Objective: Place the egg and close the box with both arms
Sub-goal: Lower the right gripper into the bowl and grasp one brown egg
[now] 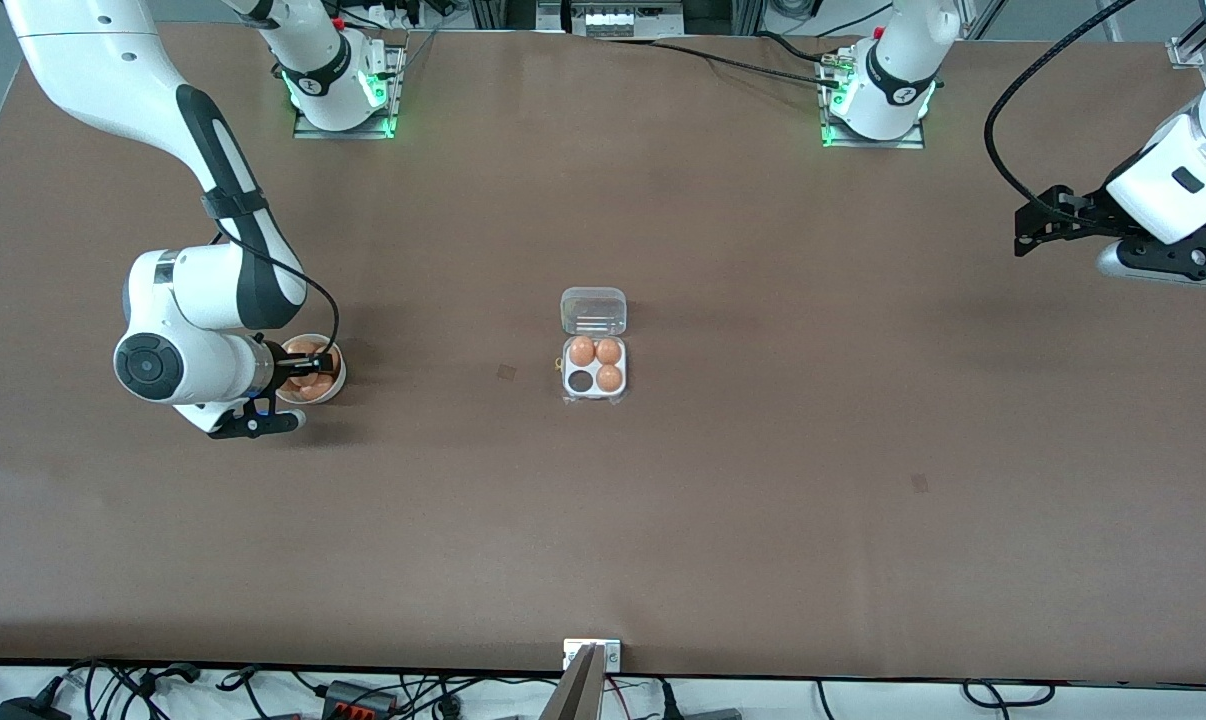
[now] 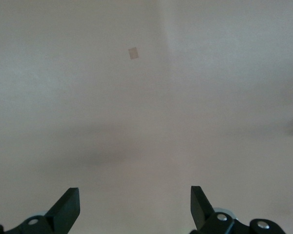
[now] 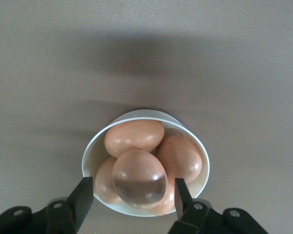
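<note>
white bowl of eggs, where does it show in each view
Front view: the white bowl sits toward the right arm's end of the table, under the right pincer.
Right wrist view: low in the middle, its rim around the eggs, between the pincer's fingers.
Left wrist view: not in it; only bare table and the left pincer, open.
Shared landmark: the brown table.
</note>
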{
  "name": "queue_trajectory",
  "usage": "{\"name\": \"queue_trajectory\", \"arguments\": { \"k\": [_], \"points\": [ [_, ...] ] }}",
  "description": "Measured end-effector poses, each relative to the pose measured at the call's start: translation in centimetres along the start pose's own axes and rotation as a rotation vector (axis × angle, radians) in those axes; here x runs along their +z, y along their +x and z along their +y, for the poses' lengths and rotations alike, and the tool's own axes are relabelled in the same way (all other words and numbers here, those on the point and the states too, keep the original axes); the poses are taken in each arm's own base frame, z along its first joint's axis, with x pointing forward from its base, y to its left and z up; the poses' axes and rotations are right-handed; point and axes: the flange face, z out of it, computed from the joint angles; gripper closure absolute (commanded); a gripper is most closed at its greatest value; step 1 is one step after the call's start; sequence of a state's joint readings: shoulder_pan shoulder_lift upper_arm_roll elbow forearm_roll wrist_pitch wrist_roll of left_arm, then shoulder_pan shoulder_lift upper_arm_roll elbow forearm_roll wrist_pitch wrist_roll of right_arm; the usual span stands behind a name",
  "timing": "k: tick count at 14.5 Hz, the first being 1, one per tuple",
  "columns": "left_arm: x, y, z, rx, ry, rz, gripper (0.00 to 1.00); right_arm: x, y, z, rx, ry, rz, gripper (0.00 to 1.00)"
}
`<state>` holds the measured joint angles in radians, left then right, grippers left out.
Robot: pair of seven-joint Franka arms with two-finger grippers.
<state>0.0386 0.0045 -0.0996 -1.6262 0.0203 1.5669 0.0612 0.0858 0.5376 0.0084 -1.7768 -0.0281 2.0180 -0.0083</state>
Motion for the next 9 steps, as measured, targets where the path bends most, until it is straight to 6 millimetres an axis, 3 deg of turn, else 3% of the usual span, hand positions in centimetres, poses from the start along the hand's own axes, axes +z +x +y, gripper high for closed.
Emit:
{"name": "queue_trajectory", "arguments": {
  "k": [5, 7, 9],
  "points": [
    [0.00, 0.00, 0.01, 0.000, 0.000, 0.000, 0.00, 0.35, 0.15, 0.01, 0.000, 0.000, 0.001, 0.40],
    [0.00, 0.00, 0.01, 0.000, 0.000, 0.000, 0.00, 0.43, 0.19, 0.10, 0.001, 0.000, 0.003, 0.51],
    [0.00, 0.00, 0.02, 0.000, 0.000, 0.000, 0.00, 0.47, 0.20, 0.21, 0.002, 0.000, 0.002, 0.68]
  ]
}}
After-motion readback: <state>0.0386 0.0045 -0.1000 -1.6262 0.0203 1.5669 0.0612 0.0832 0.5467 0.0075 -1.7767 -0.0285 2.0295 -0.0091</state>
